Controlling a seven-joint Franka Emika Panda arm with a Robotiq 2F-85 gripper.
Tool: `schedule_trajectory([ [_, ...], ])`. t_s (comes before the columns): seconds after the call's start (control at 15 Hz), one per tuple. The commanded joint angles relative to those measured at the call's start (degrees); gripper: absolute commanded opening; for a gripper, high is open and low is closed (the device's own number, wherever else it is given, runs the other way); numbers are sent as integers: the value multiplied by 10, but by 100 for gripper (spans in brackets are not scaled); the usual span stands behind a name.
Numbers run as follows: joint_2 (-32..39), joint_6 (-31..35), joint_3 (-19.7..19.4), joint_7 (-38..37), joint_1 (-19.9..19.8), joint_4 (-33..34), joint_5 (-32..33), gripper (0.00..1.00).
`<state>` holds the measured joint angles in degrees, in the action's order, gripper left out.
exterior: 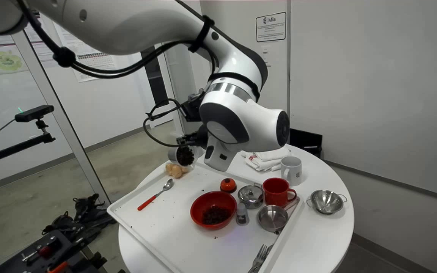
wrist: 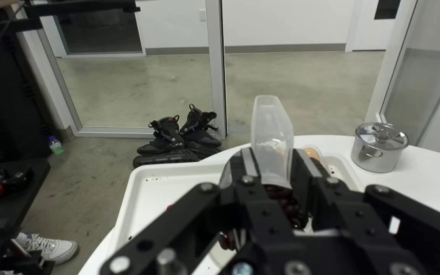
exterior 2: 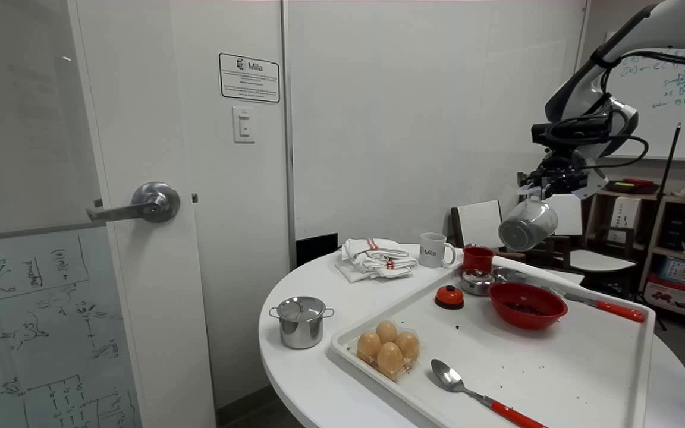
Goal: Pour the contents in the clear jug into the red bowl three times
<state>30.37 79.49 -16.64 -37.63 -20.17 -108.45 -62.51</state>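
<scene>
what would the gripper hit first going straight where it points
Beyond the clear jug in the gripper, the way looks free over the tray as far as the wrist view shows, though depth is unclear.

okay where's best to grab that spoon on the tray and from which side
Likely the middle of the red handle, coming from above, closing across it: the spoon lies on the tray with its slim handle pointing away from the eggs. The gripper should first set down the clear jug.

Bright, even indoor light; shadows are faint. Highlights glint on the arm [exterior: 165, 26] and pot [wrist: 376, 149]. A slight violet tint lies on the tray [exterior: 235, 242]; the far right shelves [exterior 2: 684, 255] look dim. The wrist view blurs the near gripper [wrist: 277, 165].
</scene>
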Motion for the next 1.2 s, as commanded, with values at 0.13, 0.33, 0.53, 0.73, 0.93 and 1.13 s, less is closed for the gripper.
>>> schedule_trajectory([
  [0.13, -22, 106, -7, -76, 64, -14, 29, 10],
  [0.33, -35, 167, -3, -137, 101, -19, 71, 10],
  [0.53, -55, 242, 5, -197, 142, -30, 119, 10],
  [0.73, -79, 356, 22, -253, 189, -57, 166, 10],
  [0.93, -95, 474, 42, -315, 227, -90, 215, 9],
  [1.13, -99, 577, 59, -379, 255, -129, 274, 9],
])
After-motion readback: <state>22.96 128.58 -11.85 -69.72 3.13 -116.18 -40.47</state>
